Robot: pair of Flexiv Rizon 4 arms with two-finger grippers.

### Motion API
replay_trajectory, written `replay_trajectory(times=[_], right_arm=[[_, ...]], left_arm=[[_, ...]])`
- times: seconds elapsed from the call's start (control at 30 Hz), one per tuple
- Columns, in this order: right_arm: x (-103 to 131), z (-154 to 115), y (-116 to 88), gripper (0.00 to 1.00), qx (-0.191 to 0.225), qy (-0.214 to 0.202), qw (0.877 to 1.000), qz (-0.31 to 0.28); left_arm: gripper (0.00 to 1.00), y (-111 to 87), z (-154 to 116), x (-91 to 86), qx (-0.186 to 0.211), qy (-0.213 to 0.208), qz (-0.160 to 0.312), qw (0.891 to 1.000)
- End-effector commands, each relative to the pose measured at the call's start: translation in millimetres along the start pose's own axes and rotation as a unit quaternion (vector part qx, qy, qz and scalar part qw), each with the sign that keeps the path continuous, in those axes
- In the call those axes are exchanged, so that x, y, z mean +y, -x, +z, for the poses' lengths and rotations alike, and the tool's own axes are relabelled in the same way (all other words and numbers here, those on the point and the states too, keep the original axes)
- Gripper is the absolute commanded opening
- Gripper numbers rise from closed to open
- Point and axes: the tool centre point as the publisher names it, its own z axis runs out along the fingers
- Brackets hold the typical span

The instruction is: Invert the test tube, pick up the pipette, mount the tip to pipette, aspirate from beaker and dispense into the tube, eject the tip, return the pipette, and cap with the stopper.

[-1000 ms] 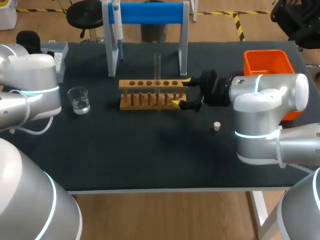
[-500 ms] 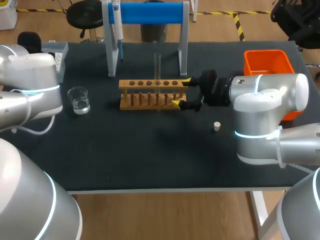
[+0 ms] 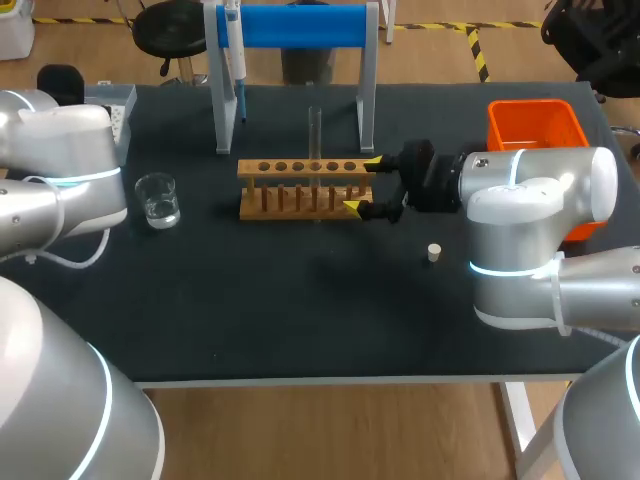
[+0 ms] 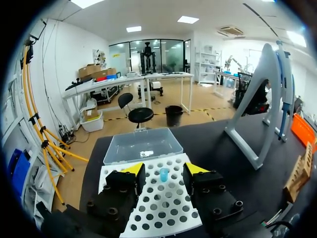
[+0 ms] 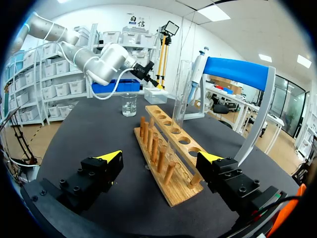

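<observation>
The right gripper [image 3: 362, 184] sits with its fingers wide apart at the end of the wooden rack [image 3: 290, 177], where a glass tube [image 3: 315, 135] stands up straight.

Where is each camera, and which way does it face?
Head view: fixed above and behind, looking down on the table; left arm and right arm show.
Left wrist view: on the left wrist, facing the tip box; open left gripper shows.
Right wrist view: on the right wrist, facing the wooden rack and test tube; open right gripper shows.
Head and right wrist share: wooden rack, test tube, beaker.
</observation>
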Motion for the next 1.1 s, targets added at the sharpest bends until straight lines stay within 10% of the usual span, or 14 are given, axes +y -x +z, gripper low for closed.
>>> replay_trajectory(times=[0.03,1.1], right_arm=[[-0.9,0.4,-0.9,1.00,-0.002,0.001,1.000,0.000],[-0.9,0.4,-0.9,1.00,-0.002,0.001,1.000,0.000]], left_arm=[[0.47,1.9,4.5,-0.7,0.002,0.003,0.001,1.000],[0.47,4.8,11.9,0.8,0.006,0.007,0.003,1.000]])
